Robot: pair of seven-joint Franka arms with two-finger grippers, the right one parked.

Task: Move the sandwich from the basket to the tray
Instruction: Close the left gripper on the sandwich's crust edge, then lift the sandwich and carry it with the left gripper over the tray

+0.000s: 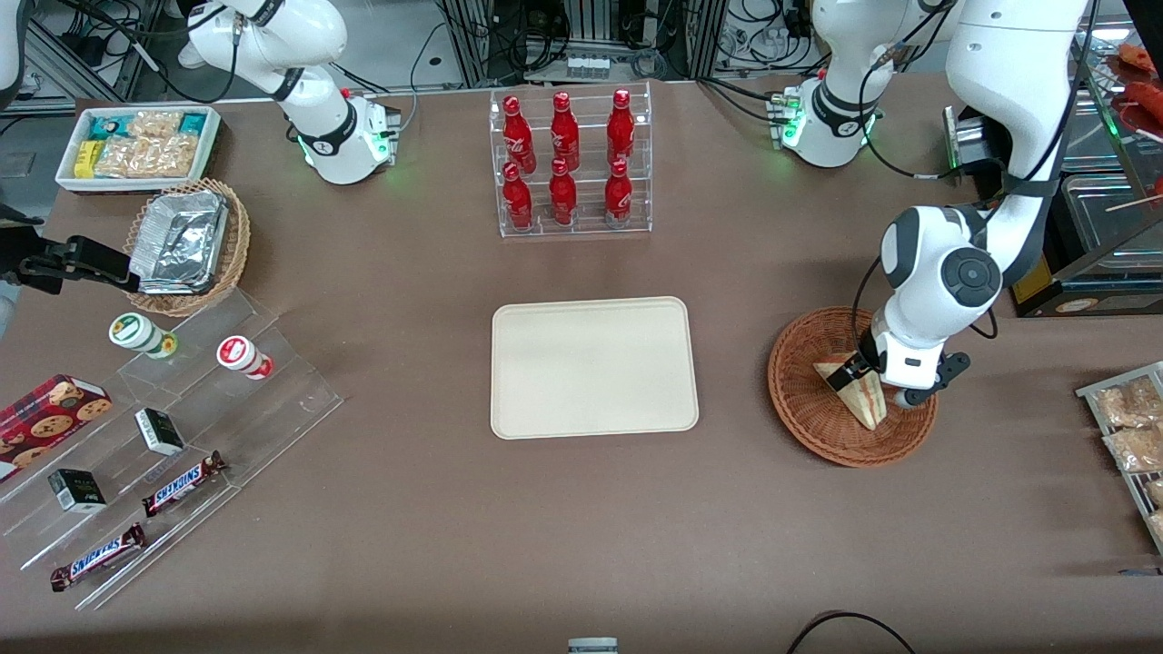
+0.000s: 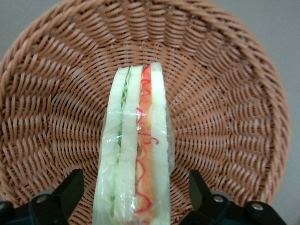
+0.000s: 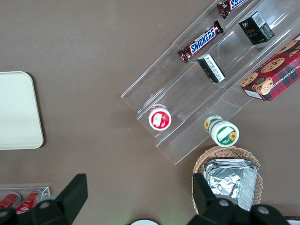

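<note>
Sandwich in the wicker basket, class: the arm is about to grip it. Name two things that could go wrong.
1. The end effector is open astride the sandwich; its glossy wrap may slip as the fingers close.
2. The sandwich stands on edge, so uneven contact could topple it in the basket, short of the tray.

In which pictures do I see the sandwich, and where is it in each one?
Front view: the sandwich lies in the basket, under the gripper.
Left wrist view: the sandwich stands on edge between the open gripper's fingers, not yet pinched.
Right wrist view: not in it.
Shared landmark: the basket.
</note>
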